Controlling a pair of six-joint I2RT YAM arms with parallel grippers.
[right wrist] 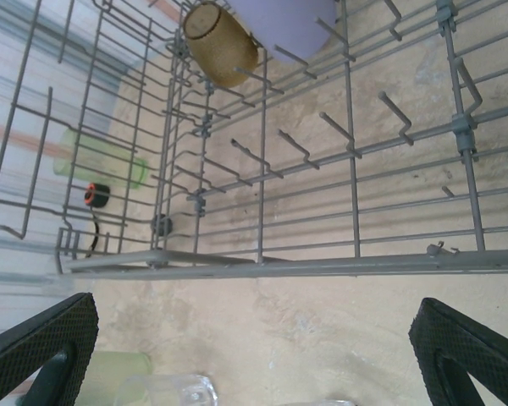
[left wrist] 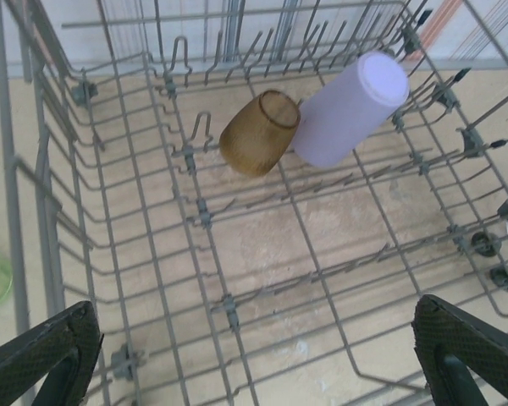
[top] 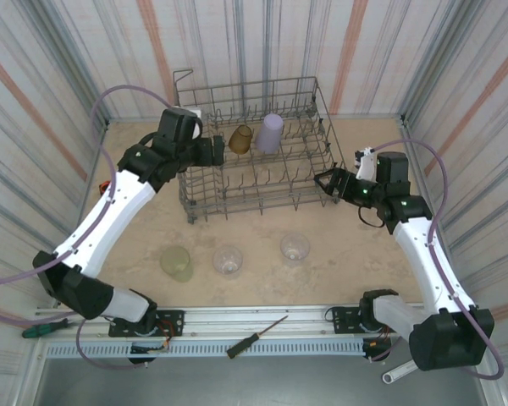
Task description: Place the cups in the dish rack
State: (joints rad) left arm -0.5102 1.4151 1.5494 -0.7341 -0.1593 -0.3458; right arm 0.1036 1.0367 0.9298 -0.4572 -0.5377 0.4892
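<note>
Wide open, empty: left fingers (left wrist: 46, 351), right fingers (right wrist: 42, 338). Tines of the grey wire dish rack (top: 254, 203) prop amber plastic cup (left wrist: 258, 133), lilac plastic cup (left wrist: 349, 110).

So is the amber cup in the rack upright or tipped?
Tipped. The amber cup lies tilted on the dish rack tines, open mouth facing down.
</note>
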